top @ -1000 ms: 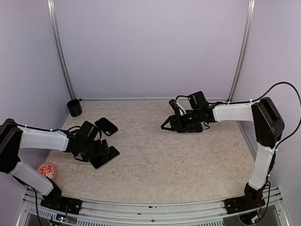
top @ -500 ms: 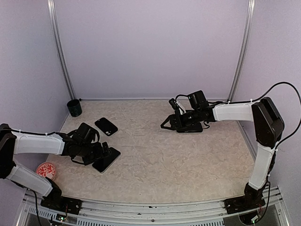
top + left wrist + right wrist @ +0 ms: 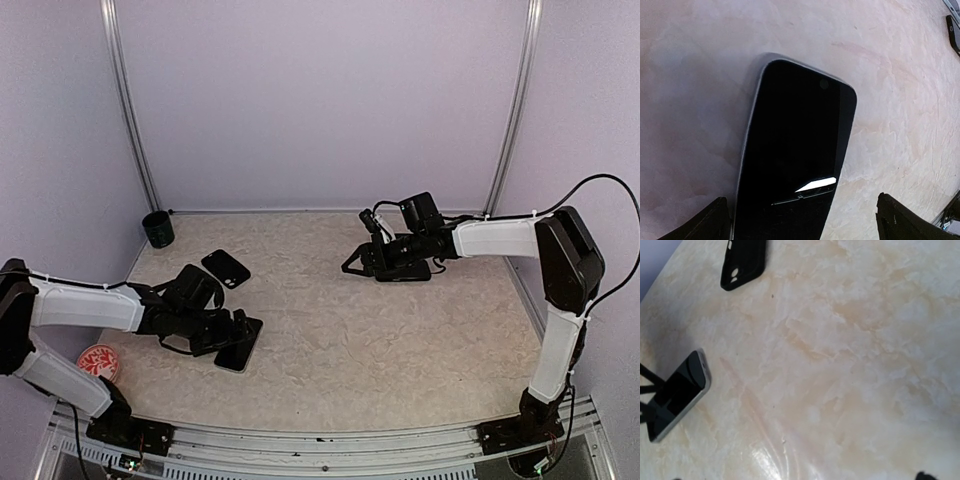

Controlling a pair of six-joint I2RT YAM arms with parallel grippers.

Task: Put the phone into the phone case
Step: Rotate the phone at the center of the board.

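The phone is black with a silver edge and lies screen up on the table at the near left. My left gripper is open and straddles its near end. In the left wrist view the phone lies between the fingers: the left finger is against its edge and the right finger stands apart from it. The black phone case lies flat further back, and also shows in the right wrist view. My right gripper is open and empty, over the table at the back right.
A black cup stands at the back left corner. A red and white round object lies at the near left edge. The right wrist view shows the phone far off, across bare marbled table.
My left gripper has moved right and nearer, and the phone has slid the same way and turned a little. The right arm has hardly moved.
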